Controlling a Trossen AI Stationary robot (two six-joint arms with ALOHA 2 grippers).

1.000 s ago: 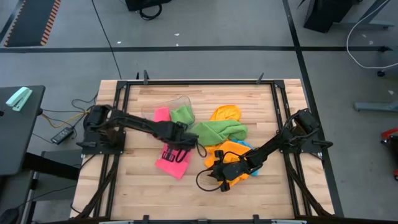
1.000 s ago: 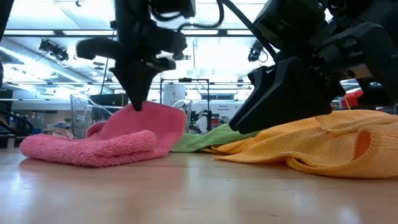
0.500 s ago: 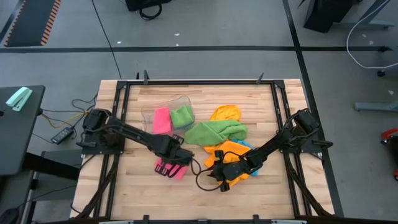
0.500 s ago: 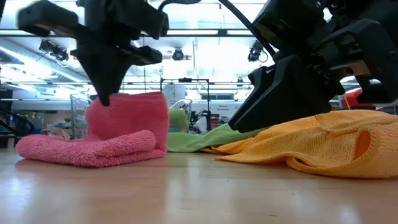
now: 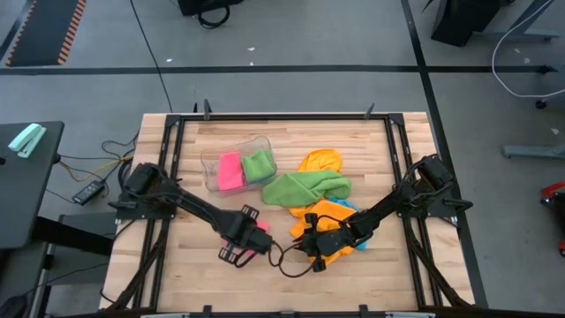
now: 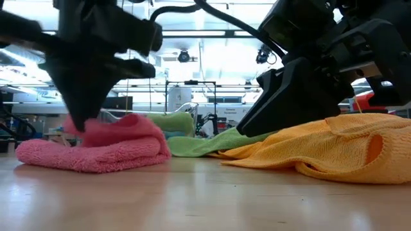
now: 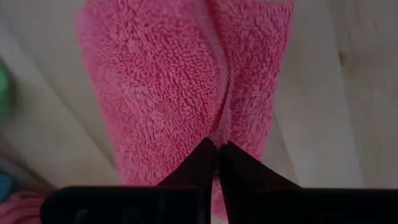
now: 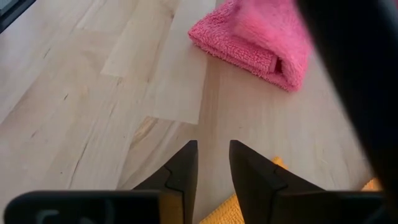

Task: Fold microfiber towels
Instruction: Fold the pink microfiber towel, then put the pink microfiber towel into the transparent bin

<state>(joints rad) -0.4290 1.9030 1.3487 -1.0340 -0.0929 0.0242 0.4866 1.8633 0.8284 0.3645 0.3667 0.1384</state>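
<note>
Pink towel lies folded on the surface, soft, light and floppy. Left gripper is pinched tight on its top fold. Grab edges or corners; the middle just bunches. Right gripper sits slightly apart above the orange towel, holding nothing.

Readable text: none in any view.
Labels or brands: none can be made out on the towels, the arms or the table.
Signs in the room behind the table: too blurred to read in the low view.
Numbers: none visible.
</note>
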